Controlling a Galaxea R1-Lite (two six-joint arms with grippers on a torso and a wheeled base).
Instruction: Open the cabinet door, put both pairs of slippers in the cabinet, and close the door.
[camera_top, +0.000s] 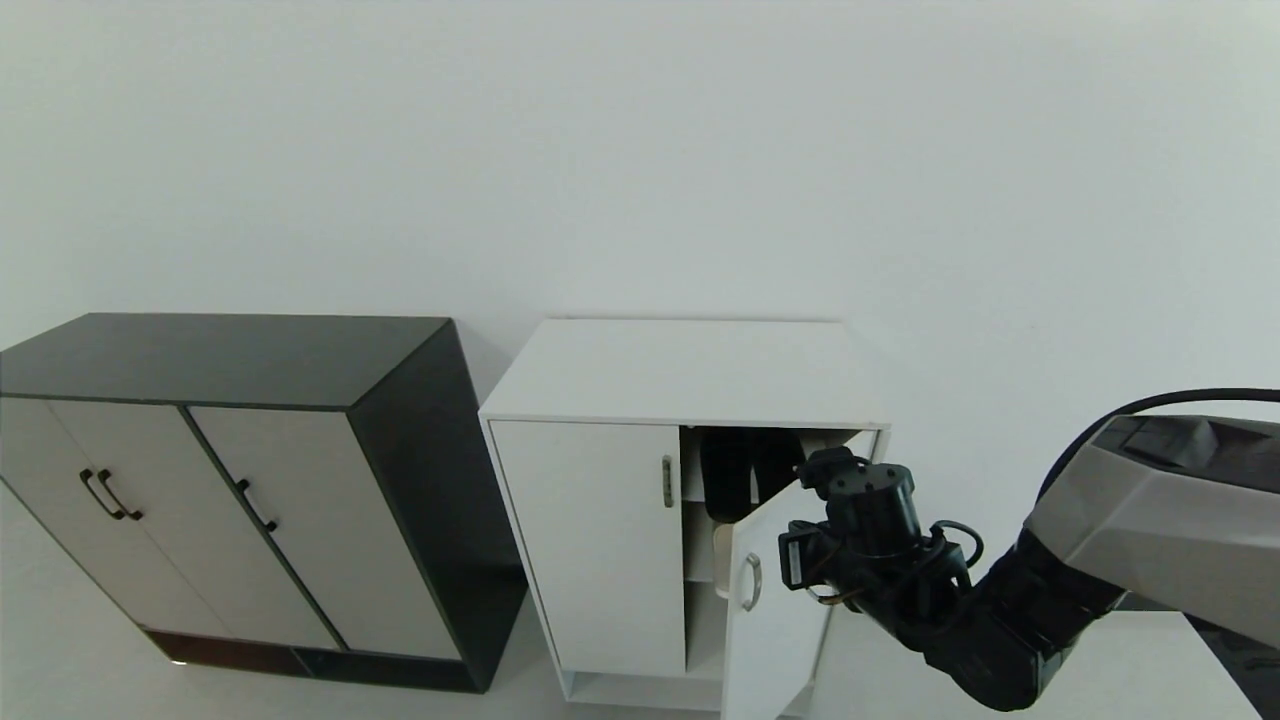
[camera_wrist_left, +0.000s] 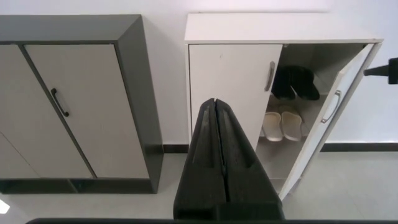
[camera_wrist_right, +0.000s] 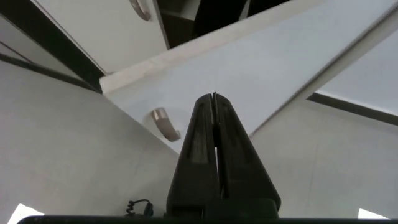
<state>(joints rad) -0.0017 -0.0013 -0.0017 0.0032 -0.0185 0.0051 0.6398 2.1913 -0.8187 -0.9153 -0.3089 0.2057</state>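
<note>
Head view: white cabinet (camera_top: 680, 370), R door (camera_top: 775, 620) ajar
Slippers: black pair (camera_wrist_left: 297, 84) on upper shelf, pale pair (camera_wrist_left: 281, 124) below
Right end effector (camera_top: 815, 468): closed, empty, at door
Left end effector (camera_wrist_left: 215, 106): closed, empty

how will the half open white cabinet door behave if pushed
The flat white panel door looks rigid, so it should probably swing rather than flex. It hangs ajar with nothing visibly blocking it, so a light push likely closes it. Its smooth face may let the shut right pincer slide.
</note>
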